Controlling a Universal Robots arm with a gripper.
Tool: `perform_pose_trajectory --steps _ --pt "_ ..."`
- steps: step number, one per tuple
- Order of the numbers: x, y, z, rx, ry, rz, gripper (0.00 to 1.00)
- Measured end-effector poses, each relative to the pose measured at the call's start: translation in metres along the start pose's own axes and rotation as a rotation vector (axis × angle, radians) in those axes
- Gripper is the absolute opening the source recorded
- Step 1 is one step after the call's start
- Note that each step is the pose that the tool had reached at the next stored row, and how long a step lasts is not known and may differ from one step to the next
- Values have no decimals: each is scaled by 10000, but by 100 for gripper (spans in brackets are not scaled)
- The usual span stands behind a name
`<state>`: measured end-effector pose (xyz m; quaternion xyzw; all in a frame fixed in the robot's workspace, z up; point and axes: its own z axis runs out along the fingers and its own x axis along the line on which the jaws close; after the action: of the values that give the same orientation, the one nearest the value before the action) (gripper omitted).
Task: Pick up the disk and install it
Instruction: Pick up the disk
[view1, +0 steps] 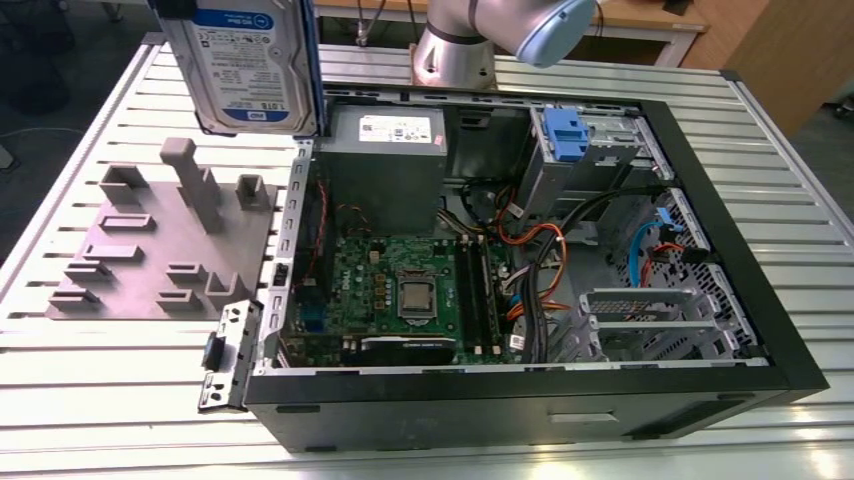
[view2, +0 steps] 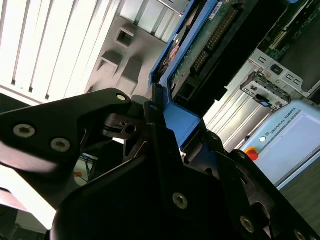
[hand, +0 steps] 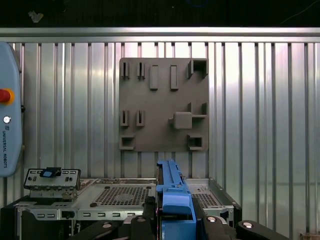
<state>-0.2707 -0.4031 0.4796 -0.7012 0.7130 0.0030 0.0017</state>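
Note:
The disk (view1: 247, 65) hangs upright in the air at the exterior view's upper left, its white-and-blue label facing the camera and a blue bracket along its edge. It hovers over the gap between the grey fixture plate (view1: 147, 250) and the open computer case (view1: 747, 300). In both wrist views my gripper (view2: 160, 107) (hand: 172, 220) is shut on the disk's blue bracket (view2: 182, 120) (hand: 172, 192). The disk's circuit-board side (view2: 200, 55) shows beyond the black fingers (view2: 90, 120).
The case lies open on a slatted metal table (view1: 120, 400), showing the motherboard (view1: 400, 290), a grey power-supply box (view1: 387, 150) and a drive cage with a blue latch (view1: 567, 135). The arm's base (view1: 461, 45) stands behind the case. A teach pendant (hand: 10, 110) lies nearby.

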Motion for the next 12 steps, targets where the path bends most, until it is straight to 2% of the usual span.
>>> perform_pose_trajectory --steps 12 --pt "-1 -51 0 0 0 0 36"
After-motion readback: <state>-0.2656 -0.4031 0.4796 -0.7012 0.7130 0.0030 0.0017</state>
